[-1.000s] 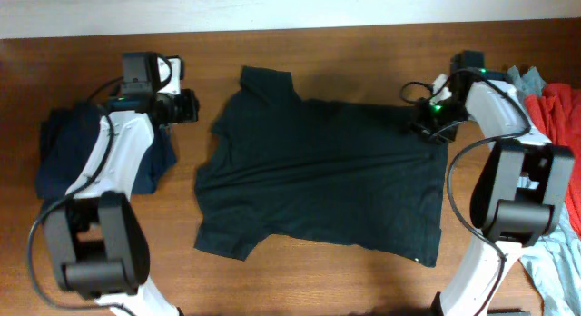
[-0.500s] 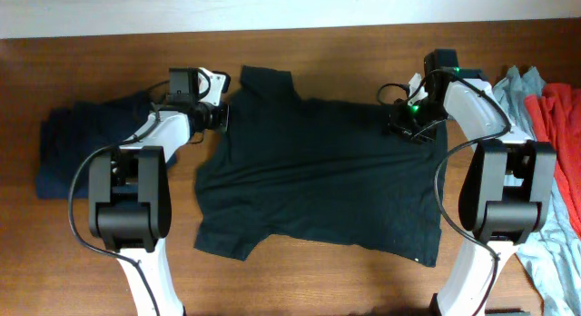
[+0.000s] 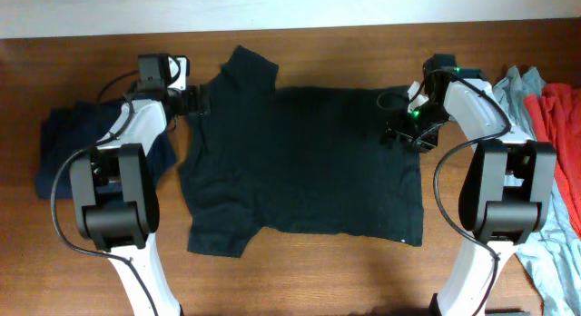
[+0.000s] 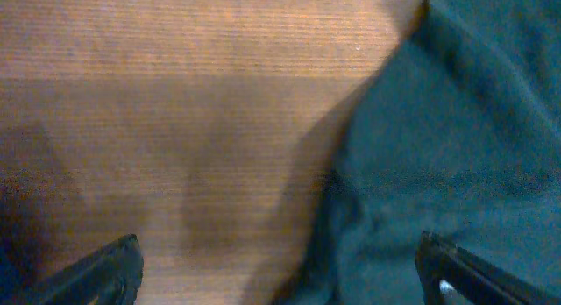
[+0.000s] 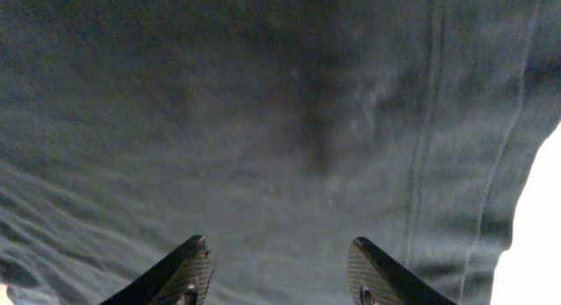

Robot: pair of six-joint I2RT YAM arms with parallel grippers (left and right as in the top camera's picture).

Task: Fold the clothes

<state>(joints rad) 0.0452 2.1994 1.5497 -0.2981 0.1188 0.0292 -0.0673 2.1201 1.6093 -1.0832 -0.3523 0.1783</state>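
black t-shirt lies spread, both claws apart

the black t-shirt (image 3: 300,162) lies spread out on the wooden table (image 3: 300,284), between the two arms. its collar end points toward the left arm and its hem toward the right arm. a small white logo (image 3: 402,241) shows near the hem corner closest to the camera's lower edge.

the left gripper (image 3: 195,100) sits at the shirt's upper left edge. in the left wrist view its fingers stand wide apart, with bare wood and the cloth's edge between them and nothing gripped.

the right gripper (image 3: 399,134) hangs over the shirt's upper right part. in its wrist view the fingers are apart above the dark cloth, clamped on nothing.

a navy garment (image 3: 54,153) lies left of the left arm. a red garment (image 3: 558,107) and a grey-blue garment (image 3: 554,252) lie at the right edge.
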